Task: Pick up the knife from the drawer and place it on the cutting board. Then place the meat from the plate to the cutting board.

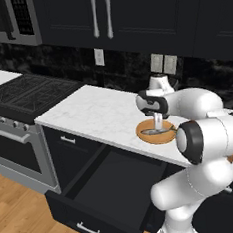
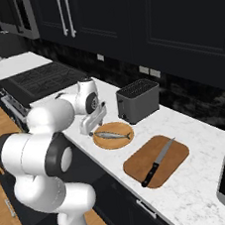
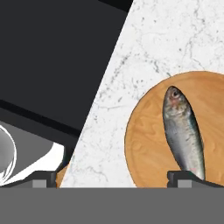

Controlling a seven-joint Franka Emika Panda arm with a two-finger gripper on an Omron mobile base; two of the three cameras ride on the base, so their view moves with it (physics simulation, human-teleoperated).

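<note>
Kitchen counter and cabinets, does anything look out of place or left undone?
The drawer below the counter hangs wide open, though the knife already lies on the cutting board. Nothing looks spilled or damaged.

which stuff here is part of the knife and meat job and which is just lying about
Job things:
knife on the cutting board
fish on the plate
open drawer
open pincer

Lying about:
toaster
stove
wall sockets
</note>
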